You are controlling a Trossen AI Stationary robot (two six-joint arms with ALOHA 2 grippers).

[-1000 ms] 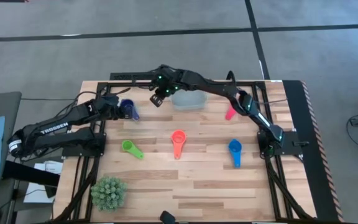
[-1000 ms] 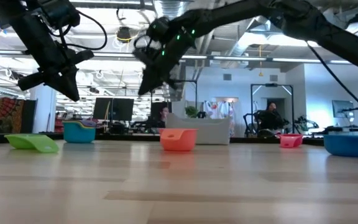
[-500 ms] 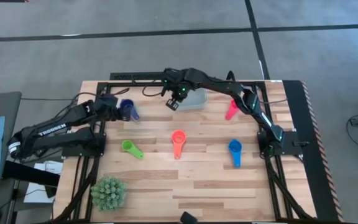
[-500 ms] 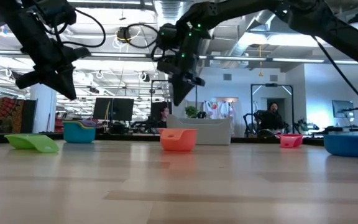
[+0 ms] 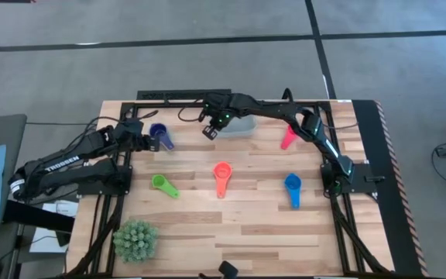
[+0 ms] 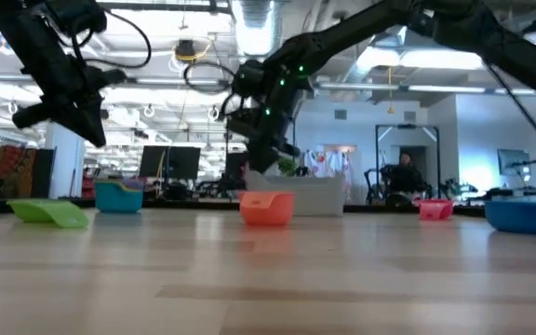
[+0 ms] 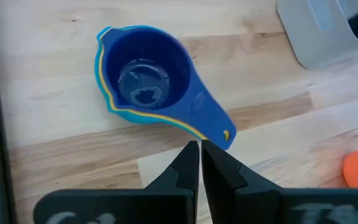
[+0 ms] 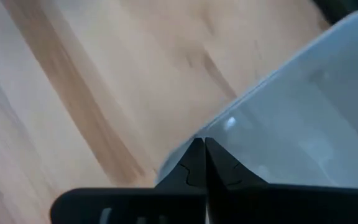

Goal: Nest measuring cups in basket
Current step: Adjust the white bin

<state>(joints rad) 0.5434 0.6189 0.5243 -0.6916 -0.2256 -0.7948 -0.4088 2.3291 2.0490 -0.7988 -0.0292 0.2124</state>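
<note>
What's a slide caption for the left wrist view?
Shut left pincer above the handle of a nested cup stack, basket corner beyond.

A nested stack of plastic measuring cups (image 7: 143,84), dark blue over yellow and teal rims, is seen on the pale wooden table (image 7: 55,149), its handle just beyond the closed left gripper (image 7: 200,149).

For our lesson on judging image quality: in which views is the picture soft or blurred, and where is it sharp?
Right wrist view: the wood grain and the translucent grey-white plastic basket are smeared and soft. Left wrist view: sharp on the nested blue, yellow and teal plastic measuring cups, whose inside shows a pale reflection. Low view: bright ceiling lights glare behind the dark arms.
</note>
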